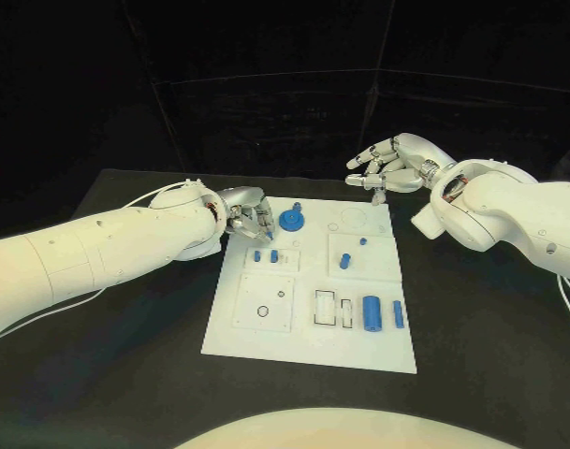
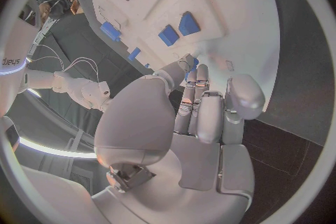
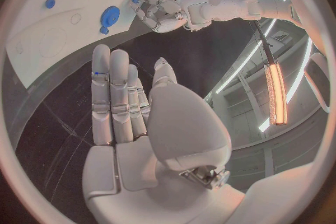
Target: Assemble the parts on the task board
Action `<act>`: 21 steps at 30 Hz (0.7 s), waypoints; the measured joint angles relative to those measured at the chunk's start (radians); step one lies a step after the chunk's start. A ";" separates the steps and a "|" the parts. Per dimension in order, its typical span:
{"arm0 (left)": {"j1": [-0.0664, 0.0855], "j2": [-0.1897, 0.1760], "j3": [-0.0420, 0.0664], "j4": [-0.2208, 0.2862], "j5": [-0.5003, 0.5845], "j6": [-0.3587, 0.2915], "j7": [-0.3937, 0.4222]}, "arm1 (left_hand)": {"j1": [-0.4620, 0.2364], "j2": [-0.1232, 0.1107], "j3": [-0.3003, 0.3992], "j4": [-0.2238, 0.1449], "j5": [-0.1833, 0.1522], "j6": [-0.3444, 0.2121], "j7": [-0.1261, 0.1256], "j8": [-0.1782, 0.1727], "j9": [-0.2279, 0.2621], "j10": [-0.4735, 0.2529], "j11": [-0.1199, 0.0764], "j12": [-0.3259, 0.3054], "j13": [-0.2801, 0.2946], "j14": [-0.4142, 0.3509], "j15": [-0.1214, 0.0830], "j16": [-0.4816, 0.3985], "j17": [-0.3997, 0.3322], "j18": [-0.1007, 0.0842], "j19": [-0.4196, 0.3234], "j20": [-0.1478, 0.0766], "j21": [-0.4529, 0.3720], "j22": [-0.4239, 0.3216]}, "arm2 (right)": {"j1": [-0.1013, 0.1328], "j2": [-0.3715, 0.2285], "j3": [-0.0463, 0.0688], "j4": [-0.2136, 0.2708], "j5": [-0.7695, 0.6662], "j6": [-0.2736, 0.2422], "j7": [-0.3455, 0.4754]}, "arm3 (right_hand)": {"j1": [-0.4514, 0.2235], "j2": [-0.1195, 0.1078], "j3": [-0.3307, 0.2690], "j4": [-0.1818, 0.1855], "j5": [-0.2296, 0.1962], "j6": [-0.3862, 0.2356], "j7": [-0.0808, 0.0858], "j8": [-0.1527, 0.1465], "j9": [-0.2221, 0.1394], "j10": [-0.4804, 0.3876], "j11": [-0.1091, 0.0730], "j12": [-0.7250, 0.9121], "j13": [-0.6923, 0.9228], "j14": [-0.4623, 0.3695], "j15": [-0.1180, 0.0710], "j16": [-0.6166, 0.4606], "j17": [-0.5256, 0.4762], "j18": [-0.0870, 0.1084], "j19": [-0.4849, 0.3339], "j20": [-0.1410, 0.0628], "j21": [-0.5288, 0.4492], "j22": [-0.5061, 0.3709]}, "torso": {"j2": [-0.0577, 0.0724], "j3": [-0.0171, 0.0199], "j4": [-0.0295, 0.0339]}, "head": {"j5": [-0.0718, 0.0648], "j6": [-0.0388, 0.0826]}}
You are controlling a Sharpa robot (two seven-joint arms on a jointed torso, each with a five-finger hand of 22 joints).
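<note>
Left robot hand (image 1: 250, 221) touching task board (image 1: 309, 327)

Left hand (image 1: 247, 217) at nine o'clock, fingers curled downward; right hand (image 1: 390, 170) at one o'clock, fingers apart, holding nothing.

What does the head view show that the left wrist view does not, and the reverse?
Head view alone: the whole task board, with the tall blue cylinder and slim blue bar near its front right, and the right hand hovering open beyond the board's far edge. Left wrist view alone: the left hand's palm from behind, fingers curled down toward the board. Both: the left hand at the board's far left corner, beside two small blue blocks.
</note>
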 measured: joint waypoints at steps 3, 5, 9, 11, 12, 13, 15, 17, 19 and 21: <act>-0.001 0.002 0.000 0.000 0.000 0.004 0.000 | 0.000 0.000 0.000 0.000 0.000 0.000 0.000 0.000 0.000 0.000 0.000 0.000 0.000 0.000 0.000 0.000 0.000 0.000 0.000 0.000 0.000 0.000 | 0.000 0.000 0.000 0.000 0.000 0.000 0.000 | 0.000 0.000 0.000 0.000 0.000 0.000 0.000 0.000 0.000 0.000 0.000 0.000 0.000 0.000 0.000 0.000 0.000 0.000 0.000 0.000 0.000 0.000 | 0.000 0.0000 0.0000 | 0.000 -0.001; -0.001 0.004 0.000 -0.001 0.000 0.007 -0.001 | 0.000 0.000 0.000 0.000 0.000 0.000 0.000 0.000 0.000 0.000 0.000 0.000 0.000 0.000 0.000 0.000 0.000 0.000 0.000 0.000 0.000 0.000 | 0.000 0.000 0.000 0.000 0.000 0.000 0.000 | 0.000 0.000 0.000 0.000 0.000 0.000 0.000 0.000 0.000 0.000 0.000 0.000 0.000 0.000 0.000 0.000 0.000 0.000 0.000 0.000 0.000 0.000 | 0.000 0.0000 0.0000 | -0.001 -0.001; -0.003 0.009 0.000 -0.003 0.001 0.010 -0.001 | 0.000 0.000 0.000 0.000 0.000 0.000 0.000 0.000 -0.001 0.000 0.000 0.000 0.000 0.000 0.000 0.000 0.000 0.000 0.000 0.000 0.000 0.000 | 0.000 0.000 0.000 0.000 0.000 0.000 0.000 | 0.000 0.000 0.000 0.000 0.000 0.000 0.000 0.000 0.000 0.000 0.000 0.000 0.000 0.000 0.000 0.000 0.000 0.000 0.000 0.000 0.000 0.000 | 0.000 0.0000 0.0000 | 0.001 -0.001; -0.003 0.011 0.000 -0.005 0.001 0.011 -0.002 | 0.000 0.000 0.000 0.000 0.000 0.000 0.000 0.000 -0.001 0.000 0.000 -0.004 0.000 0.000 0.000 0.000 -0.002 0.000 0.000 0.000 0.000 0.000 | 0.000 0.000 0.000 0.000 0.000 0.000 0.000 | 0.000 0.000 0.000 0.000 0.000 0.000 0.000 0.000 0.000 0.000 0.000 0.000 0.000 0.000 0.000 0.000 0.000 0.000 0.000 0.000 0.000 0.000 | 0.000 0.0000 0.0000 | 0.002 -0.001; -0.003 0.012 0.000 -0.006 0.001 0.011 -0.002 | 0.000 0.000 0.000 0.000 0.000 0.000 0.000 0.000 -0.001 0.002 -0.002 -0.005 0.000 0.000 0.000 0.000 -0.003 0.000 0.000 0.000 0.000 0.000 | 0.000 0.000 0.000 0.000 0.000 0.000 0.000 | 0.000 0.000 0.000 0.000 0.000 0.000 0.000 0.000 0.000 0.000 0.000 0.000 0.000 0.000 0.000 0.000 0.000 0.000 0.000 0.000 0.000 0.000 | 0.000 0.0000 0.0000 | 0.002 -0.002; -0.003 0.013 0.000 -0.007 0.001 0.011 -0.003 | 0.000 0.000 0.000 0.000 0.000 0.000 0.000 0.000 -0.001 0.004 -0.004 -0.005 0.000 0.000 0.000 0.000 -0.003 0.000 0.000 0.000 0.000 0.000 | 0.000 0.000 0.000 0.000 0.000 0.000 0.000 | 0.000 0.000 0.000 0.000 0.000 0.000 0.000 0.000 0.000 0.000 0.000 0.000 0.000 0.000 0.000 0.000 0.000 0.000 0.000 0.000 0.000 0.000 | 0.000 0.0000 0.0001 | 0.002 -0.002; -0.004 0.015 0.000 -0.007 0.001 0.012 -0.003 | 0.000 0.000 0.000 0.000 0.000 0.000 0.000 -0.001 -0.001 0.004 -0.004 -0.005 0.000 0.000 0.000 0.000 -0.003 0.000 0.000 0.000 0.000 0.000 | 0.000 0.001 0.000 0.000 0.000 0.000 0.000 | 0.000 0.000 0.000 0.000 0.000 0.000 0.000 0.000 0.000 0.000 0.000 0.000 0.000 0.000 0.000 0.000 0.000 0.000 0.000 0.000 0.000 0.000 | 0.000 0.0000 0.0002 | 0.002 -0.002; -0.004 0.016 0.000 -0.008 0.000 0.012 -0.004 | 0.000 0.000 0.000 0.000 0.000 0.000 0.000 -0.001 -0.001 0.004 -0.004 -0.005 0.000 0.000 0.000 0.000 -0.004 0.000 0.000 0.000 0.000 0.000 | 0.000 0.001 0.000 0.000 0.000 0.000 0.000 | 0.000 0.000 0.000 0.000 0.000 0.000 0.000 0.000 0.000 0.000 0.000 0.000 0.000 0.000 0.000 0.000 0.000 0.000 0.000 0.000 0.000 0.000 | 0.000 0.0000 0.0003 | 0.002 -0.002; -0.004 0.017 0.000 -0.009 0.000 0.012 -0.005 | 0.000 0.000 0.000 0.000 0.000 0.000 0.000 -0.001 -0.002 0.004 -0.004 -0.005 0.000 0.000 0.000 0.000 -0.003 0.000 0.000 0.000 0.000 0.000 | 0.000 0.001 0.000 0.000 0.000 0.000 0.000 | 0.000 0.000 0.000 0.000 0.000 0.000 0.000 0.000 0.000 0.000 0.000 0.000 0.000 0.000 0.000 0.000 0.000 0.000 0.000 0.000 0.000 0.000 | 0.000 0.0000 0.0004 | 0.001 -0.002; -0.005 0.018 0.000 -0.010 0.000 0.012 -0.006 | 0.000 0.000 0.000 0.000 0.000 0.000 0.000 -0.001 -0.002 0.004 -0.004 -0.005 0.000 0.000 0.000 0.000 -0.003 0.000 0.000 0.000 0.000 0.000 | 0.000 0.001 0.000 -0.001 0.000 0.000 0.000 | 0.000 0.000 0.000 0.000 0.000 0.000 0.000 0.000 0.000 0.000 0.000 0.000 0.000 0.000 0.000 0.000 0.000 0.000 0.000 0.000 0.000 0.000 | 0.000 0.0000 0.0006 | 0.001 -0.002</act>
